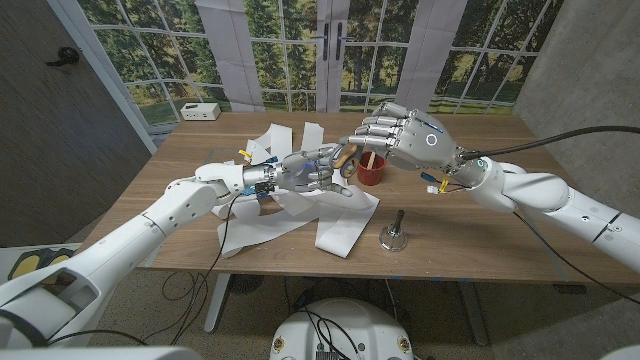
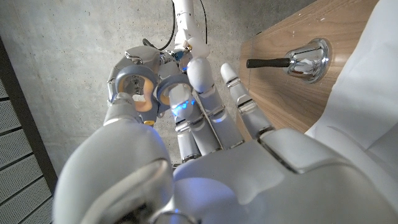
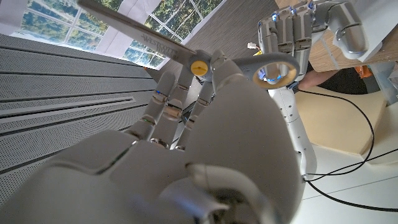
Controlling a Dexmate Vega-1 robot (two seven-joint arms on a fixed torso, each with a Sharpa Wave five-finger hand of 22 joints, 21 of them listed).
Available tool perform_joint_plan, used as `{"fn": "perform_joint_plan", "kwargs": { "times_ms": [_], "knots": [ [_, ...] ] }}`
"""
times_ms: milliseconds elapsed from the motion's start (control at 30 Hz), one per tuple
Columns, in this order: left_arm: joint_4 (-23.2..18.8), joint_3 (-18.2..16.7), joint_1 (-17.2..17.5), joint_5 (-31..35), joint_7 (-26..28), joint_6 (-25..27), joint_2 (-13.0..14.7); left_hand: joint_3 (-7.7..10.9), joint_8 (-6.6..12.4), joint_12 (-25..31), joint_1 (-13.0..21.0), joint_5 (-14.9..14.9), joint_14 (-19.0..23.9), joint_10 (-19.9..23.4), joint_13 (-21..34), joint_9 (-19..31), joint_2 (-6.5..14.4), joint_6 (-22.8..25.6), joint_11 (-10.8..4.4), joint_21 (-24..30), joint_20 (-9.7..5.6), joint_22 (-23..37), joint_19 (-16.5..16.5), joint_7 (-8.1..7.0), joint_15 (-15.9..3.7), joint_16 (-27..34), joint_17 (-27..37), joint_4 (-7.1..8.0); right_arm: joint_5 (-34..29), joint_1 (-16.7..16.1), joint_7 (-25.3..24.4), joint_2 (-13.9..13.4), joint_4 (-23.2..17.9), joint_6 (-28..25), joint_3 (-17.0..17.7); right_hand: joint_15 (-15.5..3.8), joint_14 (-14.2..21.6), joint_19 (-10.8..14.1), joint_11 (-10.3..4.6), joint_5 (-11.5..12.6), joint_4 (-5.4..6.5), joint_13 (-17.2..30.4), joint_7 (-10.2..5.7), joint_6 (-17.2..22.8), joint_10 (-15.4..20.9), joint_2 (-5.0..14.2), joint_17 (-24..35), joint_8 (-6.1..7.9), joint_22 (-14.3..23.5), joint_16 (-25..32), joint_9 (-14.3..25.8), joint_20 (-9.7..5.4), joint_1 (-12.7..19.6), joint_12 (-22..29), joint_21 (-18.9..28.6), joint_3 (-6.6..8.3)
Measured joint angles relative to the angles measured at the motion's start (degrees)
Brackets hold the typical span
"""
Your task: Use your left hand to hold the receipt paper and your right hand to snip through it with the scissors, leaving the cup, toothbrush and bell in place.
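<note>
Grey scissors (image 1: 345, 158) with orange-lined rings hang in the air between my two hands, above the red cup (image 1: 373, 172). My left hand (image 1: 312, 172) is at the handle rings (image 2: 134, 87), its fingers (image 2: 208, 99) stretched out beside them. My right hand (image 1: 400, 135) reaches in from the other side. Its fingers (image 3: 168, 106) hold the scissors near the yellow pivot (image 3: 199, 67). White receipt paper (image 1: 345, 228) lies in loose strips on the table under both hands. The bell (image 1: 392, 236) stands near the front edge.
A thin stick stands in the cup, perhaps the toothbrush. More paper strips (image 1: 275, 138) lie toward the back of the wooden table (image 1: 480, 240). A white box (image 1: 200, 111) sits at the far left corner. Cables hang from my right wrist (image 1: 440, 185).
</note>
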Motion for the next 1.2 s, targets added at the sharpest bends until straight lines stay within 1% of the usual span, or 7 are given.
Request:
{"fn": "perform_joint_plan", "kwargs": {
  "times_ms": [233,500,633,700,833,900,1200],
  "knots": [
    [0.4,0.32,-0.32,0.15,-0.05,-0.03,-0.3,0.0,-0.41,-0.27,0.24,0.0,-0.11,0.0,-0.35,-0.14,0.24,-0.54,0.0,0.0,0.0,0.0,0.0,0.54,-0.1,0.0,-0.1,0.0,-0.43,0.25,-0.09,0.16,0.23,0.16,-0.38,-0.07,0.33,-0.22,-0.01,0.18,-0.01,0.77,0.22,0.22,0.0,0.02,0.0,0.0,0.01,-0.22,-0.01,-0.22,-0.02,-0.2,0.0,-0.01],
    [0.3,0.37,-0.16,0.38,0.35,-0.3,-0.34,0.43,-0.41,-0.49,1.81,-0.39,-0.1,0.0,-0.71,-0.14,1.81,-0.6,0.0,0.0,0.3,0.0,-0.31,0.6,-0.1,0.0,-0.26,-0.43,-0.48,0.45,-0.07,0.22,0.11,0.17,-0.55,-0.06,0.33,-0.3,0.2,0.18,-0.02,0.81,0.22,0.22,0.21,0.09,0.07,0.0,0.01,-0.2,-0.01,-0.31,-0.09,-0.32,0.44,-0.03],
    [-0.44,0.34,0.27,0.71,1.42,-0.48,-0.09,0.92,-0.09,-0.48,2.69,-0.87,-0.1,0.0,-0.73,-0.13,2.69,-0.18,0.0,0.0,0.3,-0.01,-0.31,0.18,-0.1,0.0,-0.76,-0.91,-0.51,0.6,0.23,0.28,-0.02,0.22,-0.65,-0.07,0.32,-0.3,-0.02,0.18,-0.06,1.11,0.22,0.22,0.43,0.09,0.06,0.0,0.01,-0.17,-0.01,-0.31,-0.09,-0.05,0.44,-0.07],
    [-1.02,0.23,0.57,0.85,2.2,-0.49,0.12,1.12,0.05,-0.61,2.71,-1.11,-0.1,0.0,-0.87,-0.06,2.71,0.23,-0.01,0.0,0.3,-0.01,-0.31,-0.23,-0.1,0.28,-0.65,-1.11,-0.53,0.69,0.39,0.34,-0.07,0.24,-0.7,-0.07,0.32,-0.3,-0.07,0.18,-0.1,1.24,0.2,0.24,0.47,0.09,0.04,0.0,0.01,-0.17,-0.01,-0.31,-0.09,-0.05,0.44,-0.1],
    [-2.51,-0.16,1.29,1.21,4.03,-0.51,0.79,1.12,0.06,-0.61,2.71,-1.22,-0.1,0.21,-0.54,0.04,2.71,0.36,-0.22,0.42,-0.12,0.26,0.12,-0.35,-0.1,0.94,0.11,-1.11,-0.62,0.82,0.69,0.44,-0.13,0.25,-0.78,0.04,0.43,-0.3,-0.72,0.39,-0.2,1.24,-0.1,0.54,1.12,0.09,0.02,0.0,0.01,-0.17,-0.01,-0.31,-0.09,-0.06,0.44,-0.2],
    [-3.09,-0.34,1.57,1.36,4.93,-0.55,1.05,1.11,0.1,-0.1,2.71,-1.37,-0.1,0.21,-0.09,0.05,2.71,0.55,-0.22,0.44,-0.12,0.26,0.12,-0.53,-0.1,1.33,0.39,-1.11,-0.72,0.95,0.87,0.59,-0.16,0.26,-0.9,0.09,0.48,-0.3,-0.72,0.41,-0.19,1.24,-0.1,0.54,1.12,0.09,0.02,0.0,0.01,-0.17,-0.01,-0.31,-0.09,-0.06,0.44,-0.19],
    [-4.65,-0.63,2.04,1.67,6.31,-0.87,1.77,0.7,0.0,0.81,2.69,-1.72,-0.1,0.21,0.83,0.07,2.69,0.31,-0.22,0.77,-0.12,0.26,0.12,-0.08,-0.1,1.91,1.3,-1.18,-1.21,1.54,1.53,1.29,-0.09,0.25,-1.5,0.14,0.53,-0.29,-0.64,0.42,-0.17,1.23,-0.1,0.53,1.66,0.09,-0.05,0.0,0.01,-0.22,-0.15,-0.31,-0.09,-0.08,0.44,-0.18]
  ]
}}
